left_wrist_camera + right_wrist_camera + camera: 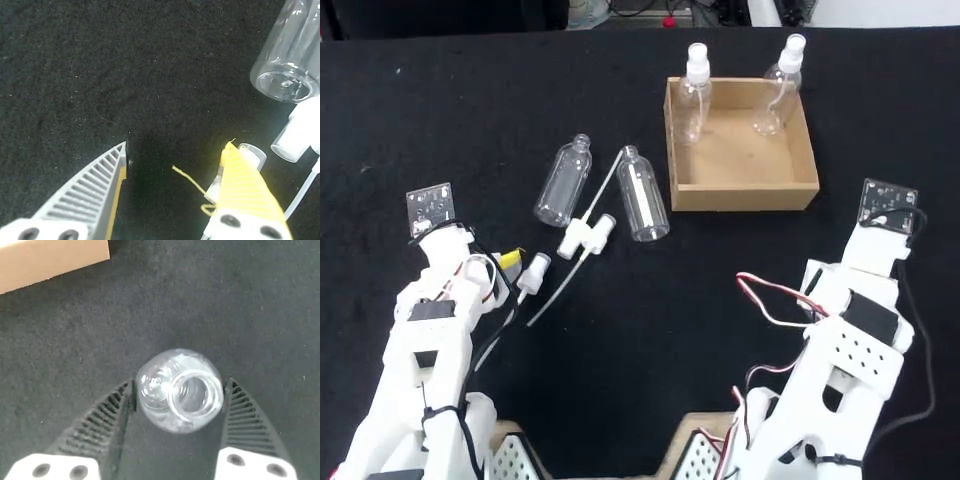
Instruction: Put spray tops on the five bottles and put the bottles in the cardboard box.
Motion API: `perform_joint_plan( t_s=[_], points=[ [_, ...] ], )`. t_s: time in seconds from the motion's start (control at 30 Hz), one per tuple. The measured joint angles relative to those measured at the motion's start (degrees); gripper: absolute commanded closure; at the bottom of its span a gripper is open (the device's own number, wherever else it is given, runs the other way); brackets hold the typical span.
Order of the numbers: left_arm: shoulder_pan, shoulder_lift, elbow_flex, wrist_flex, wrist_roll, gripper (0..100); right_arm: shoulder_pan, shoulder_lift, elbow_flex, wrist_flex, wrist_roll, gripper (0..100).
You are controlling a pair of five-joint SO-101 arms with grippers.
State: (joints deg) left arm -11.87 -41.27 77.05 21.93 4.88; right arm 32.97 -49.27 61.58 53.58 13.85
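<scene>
Our left pincer (176, 145) gapes apart w/ the nearest spray top (251, 153) just outside its yellow finger, not btwn the jaws, long axis approx along that finger, while our right pincer (181, 382) is open around an upright, uncapped bottle (175, 392) across the worktop (400, 120).

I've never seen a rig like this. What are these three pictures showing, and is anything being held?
Two robot arms sit side by side at a black table. One picture looks down from above; the others come from a camera on each arm's wrist. The cardboard box holds two capped bottles, upright. Two uncapped bottles and three loose spray tops lie on the table. The left gripper is open, with one spray top beside a finger. The right gripper has a third uncapped bottle between its open fingers, not yet held, seen mouth-on.
</scene>
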Motion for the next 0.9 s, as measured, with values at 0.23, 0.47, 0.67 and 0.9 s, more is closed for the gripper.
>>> perform_joint_plan(
  t_s=[0.23, 0.47, 0.67, 0.9],
  points=[
    [0.0, 0.0, 0.0, 0.0, 0.0, 71, 0.0, 0.0, 0.18, 0.0, -0.26, 80.7],
    [0.0, 0.0, 0.0, 0.0, 0.0, 71, 0.0, 0.0, 0.18, 0.0, -0.18, 81.5],
    [0.0, 0.0, 0.0, 0.0, 0.0, 71, -1.93, 0.0, -10.37, 9.23, -0.26, 81.5],
    [0.0, 0.0, 0.0, 0.0, 0.0, 71, -19.6, -0.09, -28.22, 29.1, 0.09, 81.7]
  ],
)
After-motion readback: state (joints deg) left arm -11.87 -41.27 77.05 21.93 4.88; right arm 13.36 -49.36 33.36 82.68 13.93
